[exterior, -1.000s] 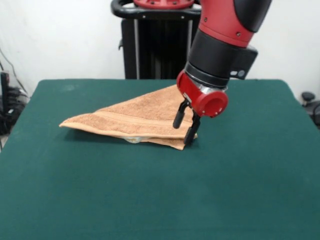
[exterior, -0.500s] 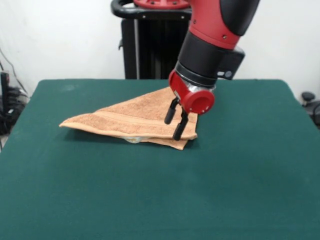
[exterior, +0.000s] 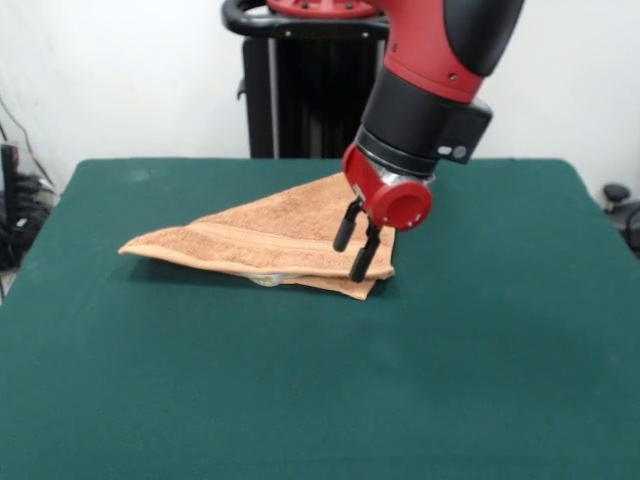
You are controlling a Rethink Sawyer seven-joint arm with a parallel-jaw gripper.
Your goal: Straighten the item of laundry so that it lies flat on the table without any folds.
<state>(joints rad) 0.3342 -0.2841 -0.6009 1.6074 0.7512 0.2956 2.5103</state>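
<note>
The tan-orange towel (exterior: pixel 275 238) lies on the dark green table (exterior: pixel 320 380), folded over into a triangle with a woven band along its near edge. A small white label shows under the near edge. My gripper (exterior: pixel 352 258) hangs from the red and black arm over the towel's right corner. Its two black fingers (exterior: pixel 343 232) stand slightly apart and open, well above the cloth, holding nothing.
The robot's black pedestal (exterior: pixel 300 90) stands behind the table's far edge. Dark equipment and cables (exterior: pixel 15 200) sit off the table's left side, and a dark object (exterior: pixel 622 205) off its right side.
The gripper moved left from beside the towel's right corner to over it, then shifted slightly right. The towel has not moved.
</note>
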